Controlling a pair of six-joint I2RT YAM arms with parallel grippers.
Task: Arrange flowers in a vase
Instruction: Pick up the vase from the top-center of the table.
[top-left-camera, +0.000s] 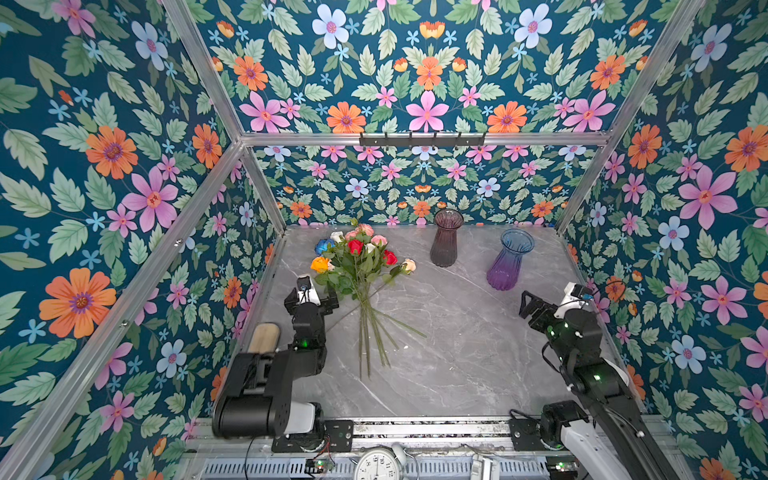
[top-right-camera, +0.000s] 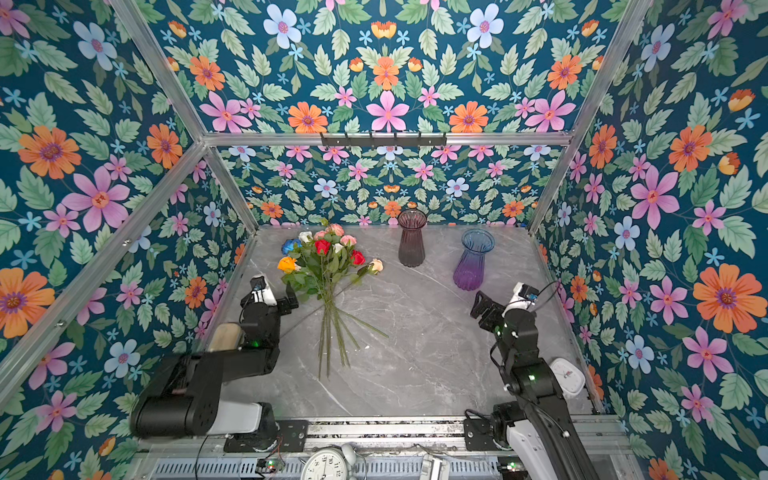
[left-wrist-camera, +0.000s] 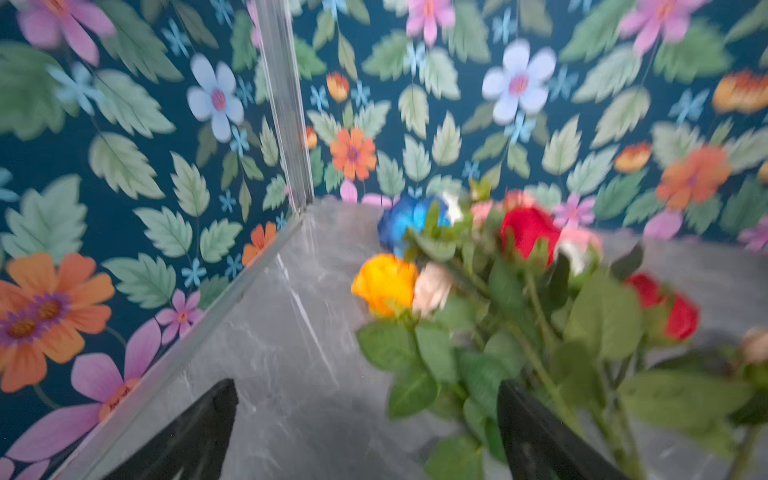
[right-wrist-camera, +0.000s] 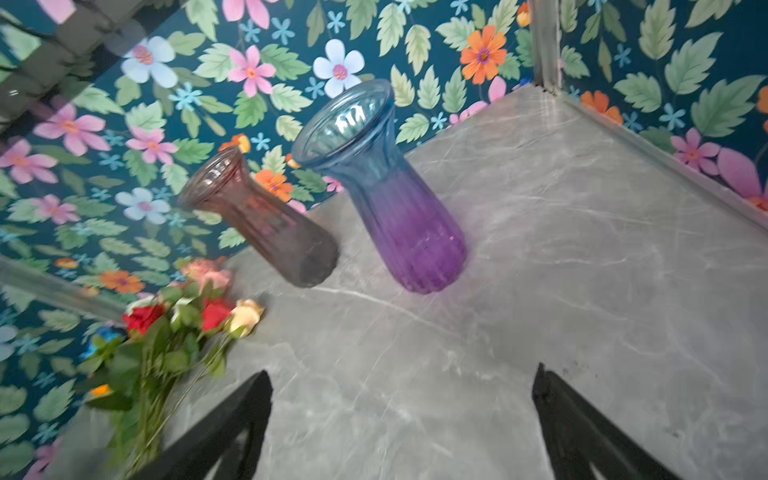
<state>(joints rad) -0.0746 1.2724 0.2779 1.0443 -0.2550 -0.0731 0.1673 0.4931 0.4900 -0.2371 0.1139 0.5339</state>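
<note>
The flowers (top-left-camera: 360, 266) are a bunch of roses, red, blue, orange, pink, white and peach, lying flat on the grey marble table (top-left-camera: 457, 353), stems fanned toward the front; they also show in the left wrist view (left-wrist-camera: 515, 291) and the right wrist view (right-wrist-camera: 174, 332). Two ribbed glass vases stand upright at the back: a smoky mauve vase (top-left-camera: 446, 239) (right-wrist-camera: 266, 232) and a blue-to-purple vase (top-left-camera: 509, 259) (right-wrist-camera: 395, 208). My left gripper (top-left-camera: 311, 300) (left-wrist-camera: 365, 386) hangs open just left of the bunch's leaves. My right gripper (top-left-camera: 534, 307) (right-wrist-camera: 402, 374) is open over bare table, in front of the blue-purple vase.
Floral-papered walls on aluminium frames close in the left, back and right sides. A tan cylinder (top-left-camera: 264, 338) sits by the left arm. A white clock (top-right-camera: 567, 376) lies behind the right arm, another clock (top-left-camera: 376, 465) below the front rail. A hook rail (top-left-camera: 422, 140) hangs high at the back.
</note>
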